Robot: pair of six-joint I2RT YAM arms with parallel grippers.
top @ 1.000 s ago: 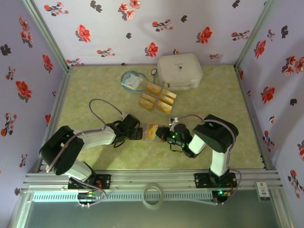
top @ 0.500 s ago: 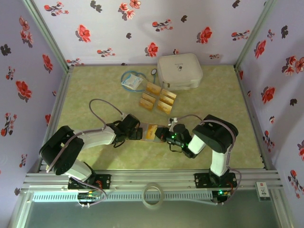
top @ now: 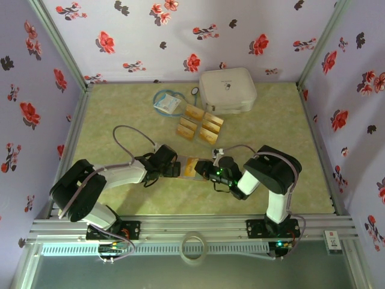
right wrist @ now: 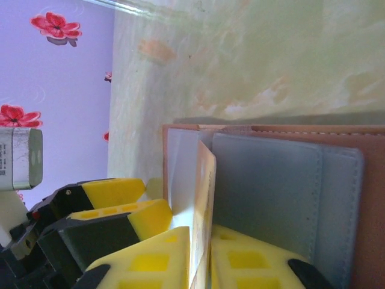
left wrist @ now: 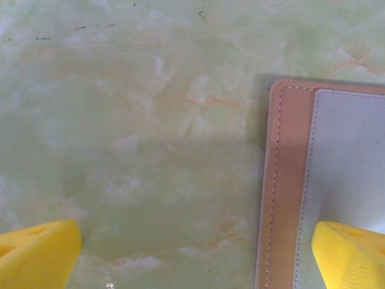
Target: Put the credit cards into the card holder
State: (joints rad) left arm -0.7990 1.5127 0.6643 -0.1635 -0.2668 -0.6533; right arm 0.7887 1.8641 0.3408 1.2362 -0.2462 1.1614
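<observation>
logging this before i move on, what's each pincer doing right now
left pincer: open, straddling the edge of the card holder
right pincer: closed on a credit card standing in the card holder

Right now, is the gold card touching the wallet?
Touching. The right wrist view shows the credit card tucked into the card holder, against its grey pocket.

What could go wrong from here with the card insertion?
1. The credit card stands on edge between the fingers of the right tool, against the card holder. How far it is seated is unclear. Released now, it may tip out.
2. The left tool is open, with one finger over the holder's edge. A sideways push might slide or fold the holder.
3. Both tools sit close together in the top view, so a retreat could clip.
</observation>
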